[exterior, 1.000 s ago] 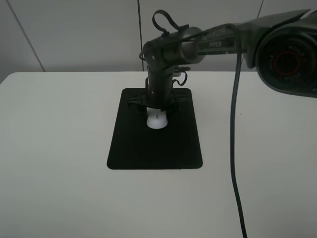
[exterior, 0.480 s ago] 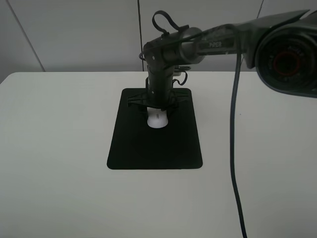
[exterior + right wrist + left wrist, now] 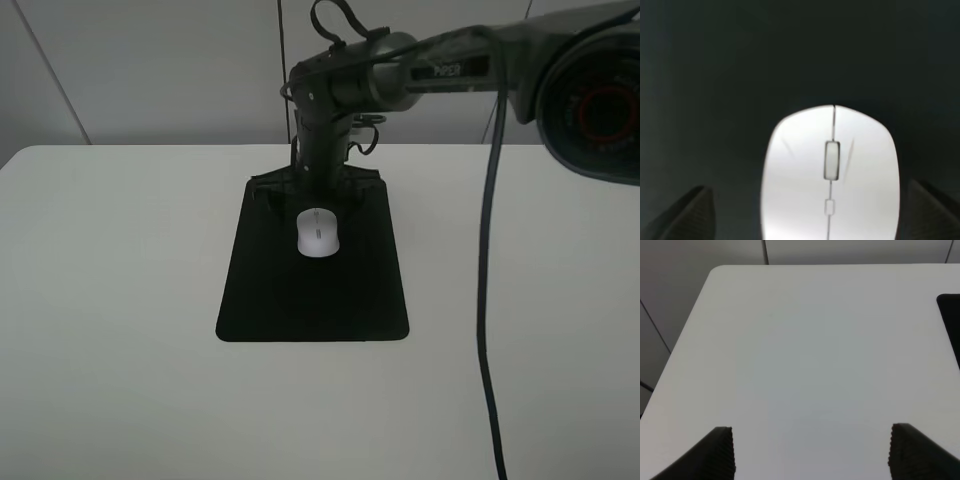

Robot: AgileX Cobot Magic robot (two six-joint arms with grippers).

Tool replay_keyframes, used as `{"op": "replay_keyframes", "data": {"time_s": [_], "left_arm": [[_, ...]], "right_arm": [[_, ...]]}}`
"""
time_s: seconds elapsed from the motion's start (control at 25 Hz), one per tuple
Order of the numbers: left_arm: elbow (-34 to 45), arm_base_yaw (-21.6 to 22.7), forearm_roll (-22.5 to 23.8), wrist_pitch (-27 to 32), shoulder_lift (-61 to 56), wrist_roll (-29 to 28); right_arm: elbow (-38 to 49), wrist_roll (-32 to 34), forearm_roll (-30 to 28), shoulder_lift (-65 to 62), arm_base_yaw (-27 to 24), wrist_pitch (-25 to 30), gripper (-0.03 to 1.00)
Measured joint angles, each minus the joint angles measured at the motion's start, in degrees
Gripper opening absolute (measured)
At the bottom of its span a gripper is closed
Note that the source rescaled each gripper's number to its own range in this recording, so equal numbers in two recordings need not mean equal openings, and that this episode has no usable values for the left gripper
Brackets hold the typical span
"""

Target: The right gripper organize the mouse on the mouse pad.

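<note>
The white mouse (image 3: pixel 318 232) lies on the far half of the black mouse pad (image 3: pixel 312 300), its scroll wheel towards the far side. My right gripper (image 3: pixel 318 190) hangs just above and behind the mouse, jaws open, not touching it. In the right wrist view the mouse (image 3: pixel 830 175) lies on the pad (image 3: pixel 740 65) between the two spread fingertips (image 3: pixel 695 215). My left gripper (image 3: pixel 815 455) is open and empty over bare table, with a corner of the pad (image 3: pixel 952 320) at the edge of its view.
The white table (image 3: pixel 110 300) runs wide on both sides of the pad. The right arm's cable (image 3: pixel 485 300) hangs down in front on the right. A grey wall stands behind the table's far edge.
My right gripper has let go of the mouse and risen up and back towards the pad's far edge. The mouse now shows whole and lies still on the pad.
</note>
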Motion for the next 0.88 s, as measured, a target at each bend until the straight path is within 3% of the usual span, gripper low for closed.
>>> {"op": "replay_keyframes", "data": {"time_s": [0.28, 0.48, 0.68, 0.88], "left_arm": [[0.0, 0.0, 0.0, 0.0, 0.0, 0.0], [0.0, 0.0, 0.0, 0.0, 0.0, 0.0], [0.0, 0.0, 0.0, 0.0, 0.0, 0.0], [0.0, 0.0, 0.0, 0.0, 0.0, 0.0]], "right_arm": [[-0.5, -0.9, -0.5, -5.5, -0.1, 2.9, 0.69], [-0.6, -5.6, -0.6, -9.0, -0.8, 7.5, 0.69], [-0.5, -7.4, -1.1, -12.2, -2.9, 12.0, 0.69], [5.2, -10.0, -1.1, -16.9, -6.7, 14.2, 0.69]]}}
